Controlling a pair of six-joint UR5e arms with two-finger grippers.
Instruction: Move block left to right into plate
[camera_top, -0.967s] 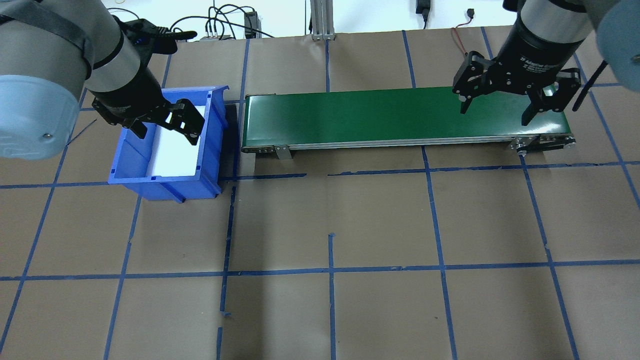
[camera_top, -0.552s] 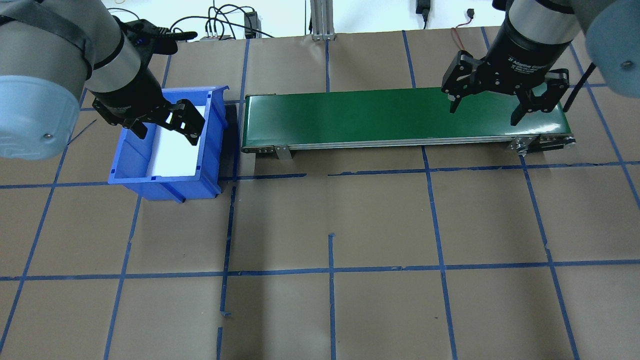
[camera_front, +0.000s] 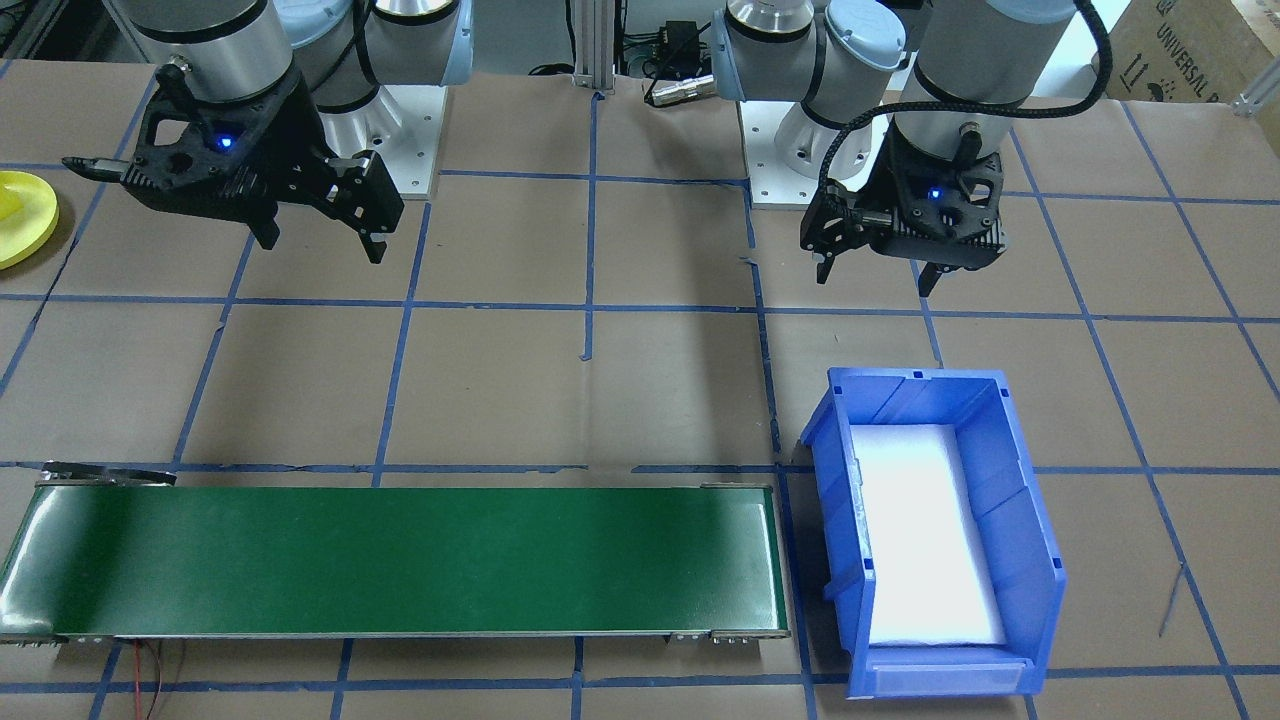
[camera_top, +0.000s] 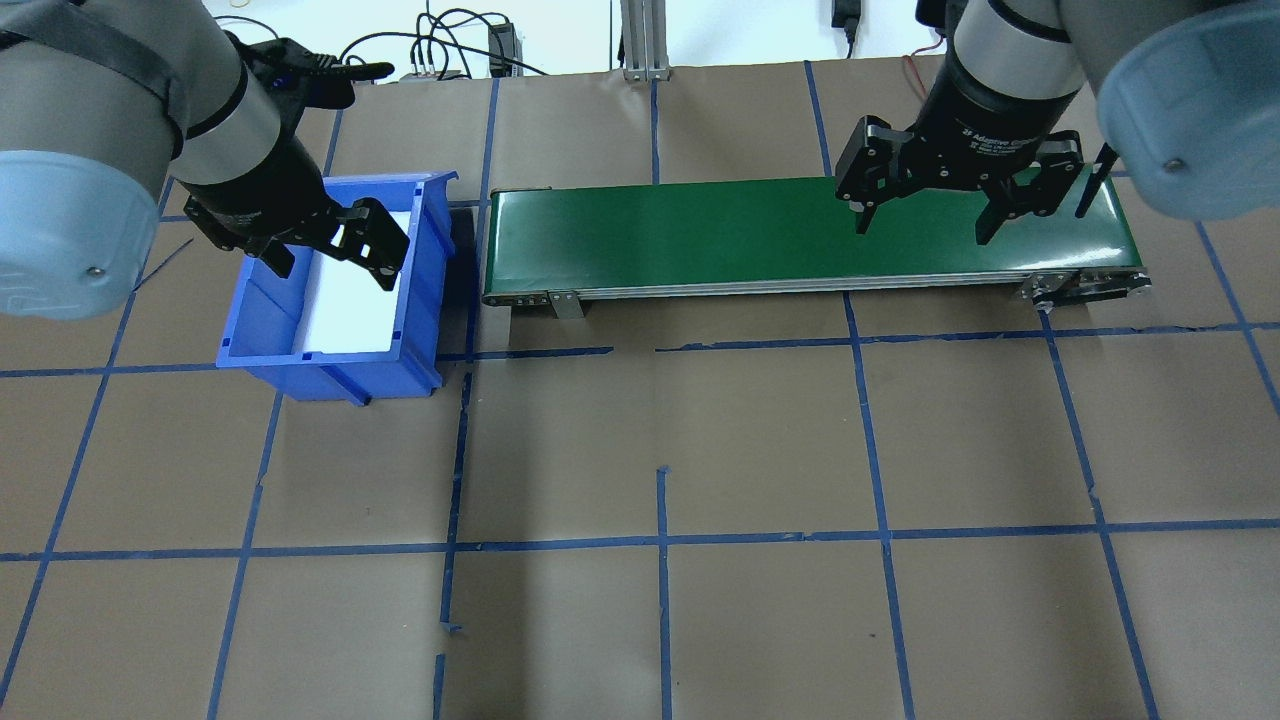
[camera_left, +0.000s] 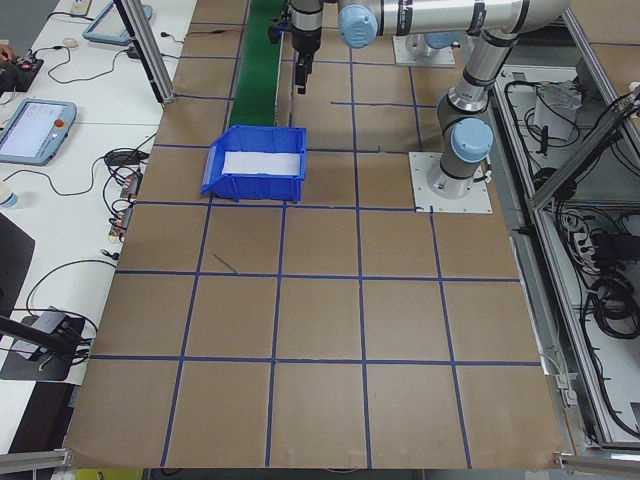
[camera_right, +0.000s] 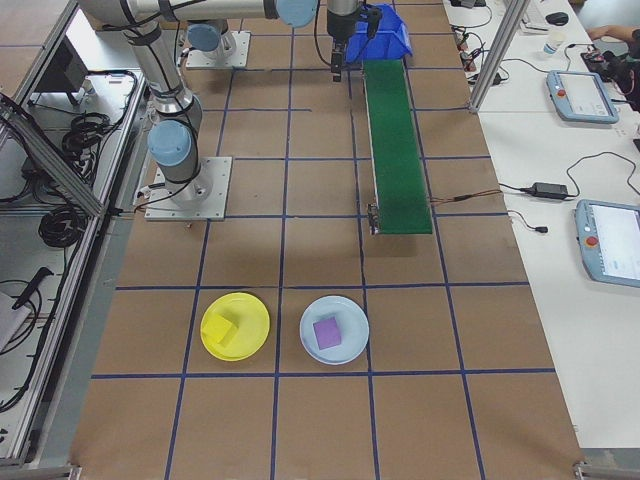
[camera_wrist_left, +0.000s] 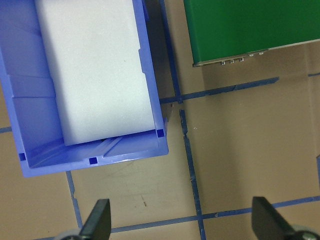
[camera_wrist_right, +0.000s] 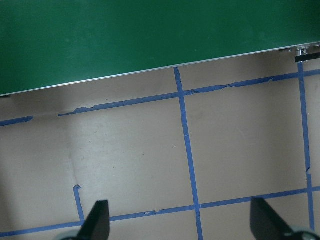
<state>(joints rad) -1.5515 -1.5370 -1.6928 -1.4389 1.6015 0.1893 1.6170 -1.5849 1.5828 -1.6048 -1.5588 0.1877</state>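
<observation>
Both claws hang empty with fingers apart: left claw (camera_top: 335, 252) over the table beside the bin (camera_top: 420, 300), right claw (camera_top: 920, 205) over the table beside the belt (camera_top: 700, 235). A yellow block (camera_right: 224, 332) already sits in the plate (camera_right: 250, 322). No other block shows but a purple one in another plate; wait, staying clear of the belt.

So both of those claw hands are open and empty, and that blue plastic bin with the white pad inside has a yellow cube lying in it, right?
Not quite. The blue plastic bin holds only its white foam pad; no cube lies in it, as the exterior front-facing view shows. The yellow cube sits on the round yellow plate in the exterior right view. The rest is right: the left gripper and right gripper are open and empty.
</observation>
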